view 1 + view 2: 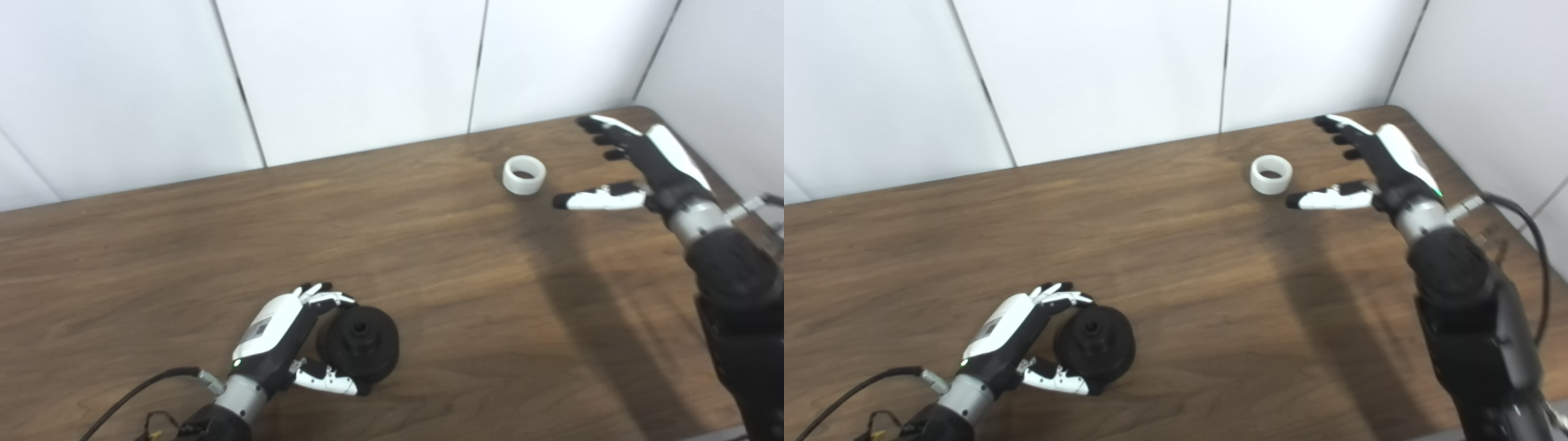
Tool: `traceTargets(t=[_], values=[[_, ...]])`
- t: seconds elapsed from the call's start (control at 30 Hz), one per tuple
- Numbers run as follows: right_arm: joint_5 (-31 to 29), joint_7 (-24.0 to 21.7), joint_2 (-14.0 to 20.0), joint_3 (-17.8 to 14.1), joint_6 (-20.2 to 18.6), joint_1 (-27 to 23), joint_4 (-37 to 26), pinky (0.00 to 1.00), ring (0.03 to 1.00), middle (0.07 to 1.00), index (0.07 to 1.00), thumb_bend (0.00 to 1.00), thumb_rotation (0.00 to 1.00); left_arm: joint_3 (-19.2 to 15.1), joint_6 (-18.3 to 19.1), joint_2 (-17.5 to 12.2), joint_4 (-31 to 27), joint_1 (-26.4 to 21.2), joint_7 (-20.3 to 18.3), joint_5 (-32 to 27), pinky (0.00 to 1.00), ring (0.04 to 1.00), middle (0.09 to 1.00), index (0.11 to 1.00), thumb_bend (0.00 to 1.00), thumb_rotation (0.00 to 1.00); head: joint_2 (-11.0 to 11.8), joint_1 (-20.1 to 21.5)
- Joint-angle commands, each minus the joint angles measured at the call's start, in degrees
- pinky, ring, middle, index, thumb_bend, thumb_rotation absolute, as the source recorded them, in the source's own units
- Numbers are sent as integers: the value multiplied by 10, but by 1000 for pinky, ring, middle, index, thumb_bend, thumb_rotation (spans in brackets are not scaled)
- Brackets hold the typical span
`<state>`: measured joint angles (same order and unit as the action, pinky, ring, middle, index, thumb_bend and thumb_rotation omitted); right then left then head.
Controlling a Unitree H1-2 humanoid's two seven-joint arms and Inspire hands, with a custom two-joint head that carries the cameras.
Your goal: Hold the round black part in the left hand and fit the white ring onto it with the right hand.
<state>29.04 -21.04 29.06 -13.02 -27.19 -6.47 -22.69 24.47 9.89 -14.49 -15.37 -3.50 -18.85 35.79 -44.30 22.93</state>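
The round black part (362, 344) lies on the wooden table (429, 257) near its front left; it also shows in the right eye view (1096, 346). My left hand (278, 335) is closed around its left side, fingers curled over the back rim and thumb along the front rim. The white ring (524, 175) stands alone on the table at the far right. My right hand (637, 164) is open and empty, fingers spread, just right of the ring, with the thumb tip close to it but apart.
White wall panels (367, 73) stand along the table's far edge and right side. A black cable (135, 392) runs from my left wrist at the front left edge. The right arm's shadow falls across the table's right half.
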Motion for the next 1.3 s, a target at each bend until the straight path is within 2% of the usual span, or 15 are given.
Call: traceTargets(t=[0.0,0.23,0.37,0.57,0.87,1.27], values=[[39,-18,23,10,3,-38,14,852,893,887,861,966,251,2,-10,-13,4,7,-8,0,1000,958,822,482,524,51,6,13],[111,-55,22,37,3,-91,85,913,935,906,873,981,273,0,-7,-15,-3,18,-9,7,1000,948,825,483,524,49,30,27],[123,-62,20,40,3,-113,124,990,954,916,873,972,260,-1,-11,-15,-1,23,-6,7,1000,945,826,483,523,50,45,24],[133,-54,22,56,3,-141,182,1000,979,932,879,955,258,0,-21,-12,8,31,4,8,1000,944,829,483,523,49,68,18],[138,-36,27,95,3,-176,249,1000,990,956,887,938,290,5,-23,-11,9,35,10,15,1000,937,831,483,523,49,77,11],[132,-1,30,154,4,-218,316,1000,992,962,869,949,284,8,-21,-8,4,40,10,14,1000,941,833,483,523,48,77,4]])
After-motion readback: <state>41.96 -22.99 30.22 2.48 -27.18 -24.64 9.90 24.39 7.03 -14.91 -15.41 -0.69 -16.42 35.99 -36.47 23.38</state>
